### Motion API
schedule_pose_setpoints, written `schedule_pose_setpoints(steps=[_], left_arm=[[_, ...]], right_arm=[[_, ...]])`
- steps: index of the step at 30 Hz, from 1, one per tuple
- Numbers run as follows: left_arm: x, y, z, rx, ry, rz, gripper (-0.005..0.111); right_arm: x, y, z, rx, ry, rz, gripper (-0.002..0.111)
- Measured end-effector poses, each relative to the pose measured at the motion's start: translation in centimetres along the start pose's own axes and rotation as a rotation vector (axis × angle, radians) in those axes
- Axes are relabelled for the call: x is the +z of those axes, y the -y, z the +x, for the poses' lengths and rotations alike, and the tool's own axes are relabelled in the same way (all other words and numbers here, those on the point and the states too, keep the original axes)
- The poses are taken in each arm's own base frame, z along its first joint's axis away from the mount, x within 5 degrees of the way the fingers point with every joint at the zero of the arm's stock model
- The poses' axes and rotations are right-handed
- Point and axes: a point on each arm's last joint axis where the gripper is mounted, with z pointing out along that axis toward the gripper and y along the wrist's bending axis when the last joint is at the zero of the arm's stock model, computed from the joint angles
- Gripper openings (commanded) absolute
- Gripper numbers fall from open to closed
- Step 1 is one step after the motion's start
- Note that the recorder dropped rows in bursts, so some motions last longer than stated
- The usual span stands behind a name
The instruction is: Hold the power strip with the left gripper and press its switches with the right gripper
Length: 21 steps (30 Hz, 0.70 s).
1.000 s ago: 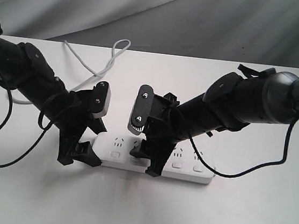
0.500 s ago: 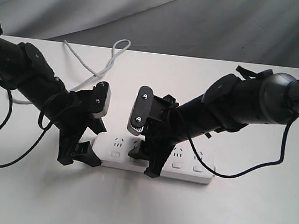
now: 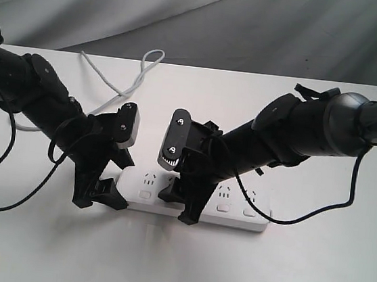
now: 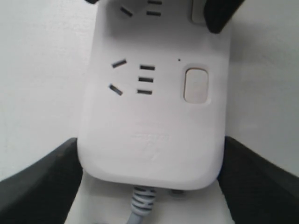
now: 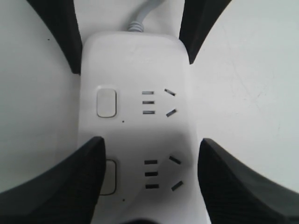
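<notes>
The power strip lies flat on the white table, low in the centre of the exterior view, with its cord trailing toward the upper left. The left gripper straddles the strip's cord end at the lower left. In its wrist view both fingers appear pressed against the strip's long sides, so it seems to be clamped across the width. The right gripper hangs just beside it toward the centre, spread wide and holding nothing. Of the switches, the second from the cord end is partly covered by one right finger; whether it touches the button I cannot tell. The main risk is an off-centre push, where the fingertip lands on the button's rim or the casing and slides off without a click. A hard press could also pivot the strip, since it is held at one end only. The two grippers sit close, so a sideways correction could knock them together.
</notes>
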Motion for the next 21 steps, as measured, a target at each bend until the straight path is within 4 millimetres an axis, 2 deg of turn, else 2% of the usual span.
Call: schedule_pose_setpoints(steps=[21], left_arm=[[0.05,0.0,0.03,-0.001,0.0,0.001,0.064]], right_arm=[[0.36,0.14,0.27,-0.046,-0.01,0.011,0.055]])
